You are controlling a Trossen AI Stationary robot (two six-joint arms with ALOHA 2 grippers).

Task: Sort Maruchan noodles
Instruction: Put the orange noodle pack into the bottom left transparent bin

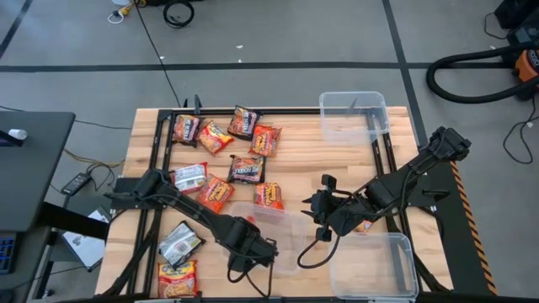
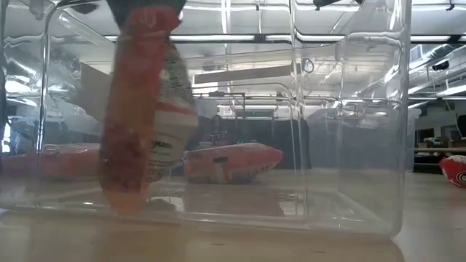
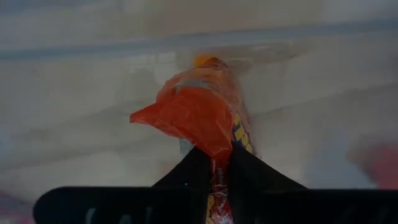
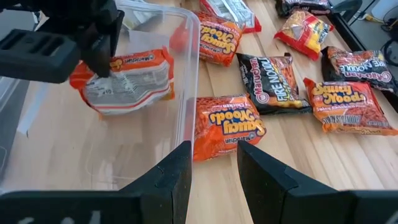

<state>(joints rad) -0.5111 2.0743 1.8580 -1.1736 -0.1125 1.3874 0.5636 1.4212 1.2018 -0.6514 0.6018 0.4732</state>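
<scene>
My left gripper (image 1: 248, 244) is above the clear middle bin (image 1: 290, 220) at the table's near edge, shut on an orange-and-white Maruchan packet (image 4: 127, 78). In the low view that packet (image 2: 138, 109) hangs inside the bin. My right gripper (image 1: 324, 206) is open just right of that bin, and its fingers (image 4: 214, 158) point over an orange Saucy Noods packet (image 4: 227, 124) lying flat on the wood. Several more packets (image 1: 247, 169) lie flat across the table's left and middle. My left gripper pinches the packet's crimped end (image 3: 214, 177) between its two fingers (image 3: 186, 174), coming from above and pointing down. The packet hangs below the fingers inside the bin. Its lower end (image 2: 124, 204) is down at the bin's floor; I cannot tell whether it touches.
A second clear bin (image 1: 354, 114) stands at the far right and a third (image 1: 375, 265) at the near right. An orange packet (image 1: 364, 225) peeks out under the right arm. A black frame (image 1: 160, 151) runs round the table top. Cables and a vacuum hose lie on the floor beyond.
</scene>
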